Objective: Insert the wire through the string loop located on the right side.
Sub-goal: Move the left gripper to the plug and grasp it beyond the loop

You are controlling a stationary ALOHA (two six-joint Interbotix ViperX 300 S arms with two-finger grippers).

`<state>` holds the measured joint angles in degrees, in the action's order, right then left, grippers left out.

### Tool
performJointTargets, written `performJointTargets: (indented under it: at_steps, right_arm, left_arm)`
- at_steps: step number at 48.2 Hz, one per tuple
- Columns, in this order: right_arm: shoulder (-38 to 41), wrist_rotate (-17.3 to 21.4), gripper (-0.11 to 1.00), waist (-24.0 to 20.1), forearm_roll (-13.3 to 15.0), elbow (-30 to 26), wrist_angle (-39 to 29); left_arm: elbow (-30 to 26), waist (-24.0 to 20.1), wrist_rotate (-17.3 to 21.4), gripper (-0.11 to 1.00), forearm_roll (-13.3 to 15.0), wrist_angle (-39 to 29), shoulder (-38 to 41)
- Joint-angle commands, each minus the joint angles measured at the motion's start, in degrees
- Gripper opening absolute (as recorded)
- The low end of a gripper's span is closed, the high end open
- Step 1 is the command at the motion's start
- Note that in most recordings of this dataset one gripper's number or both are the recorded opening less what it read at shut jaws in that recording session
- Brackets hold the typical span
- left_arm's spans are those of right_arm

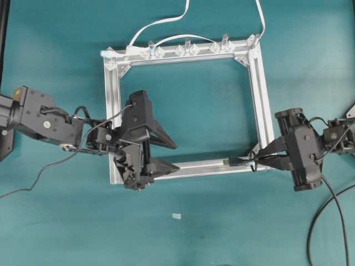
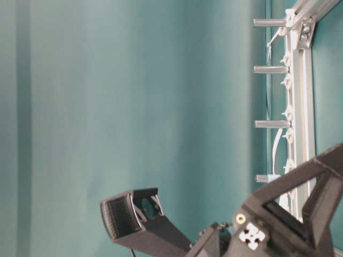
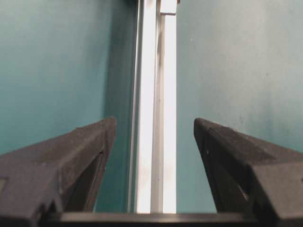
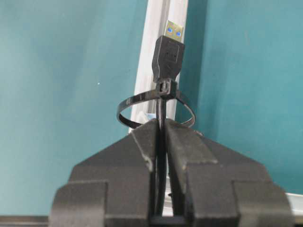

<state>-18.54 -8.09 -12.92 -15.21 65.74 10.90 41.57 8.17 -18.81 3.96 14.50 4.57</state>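
The thin black wire (image 4: pixel 161 123), its rectangular plug past the round string loop (image 4: pixel 130 105) at the ribbed aluminium frame's (image 1: pixel 260 88) near-right corner, is pinched by the right fingers (image 4: pixel 161 137); the left fingers (image 3: pixel 80 156) gape wide, empty.

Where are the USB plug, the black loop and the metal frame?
USB plug (image 4: pixel 167 54), right wrist view: on its black body.
String loop (image 4: pixel 127 104), right wrist view: on its left curve.
Aluminium frame (image 1: pixel 259 94), overhead view: on its right bar.
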Motion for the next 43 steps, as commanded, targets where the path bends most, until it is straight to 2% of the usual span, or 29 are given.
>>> performJointTargets:
  at_steps: [1, 19, 43]
  right_arm:
    - [-0.3, 0.0, 0.06, 0.0, 0.1, -0.6, 0.5]
    - [-0.3, 0.0, 0.06, 0.0, 0.1, -0.8, 0.5]
    - [-0.3, 0.0, 0.06, 0.0, 0.1, -0.7, 1.8]
  left_arm:
    - [-1.9, 0.3, -0.1, 0.73, -0.2, 0.3, 0.2]
    - [-8.6, -0.4, 0.8, 0.73, -0.6, 0.6, 6.8]
    - [-18.0, -0.6, 5.2, 0.73, -0.7, 2.7, 13.4]
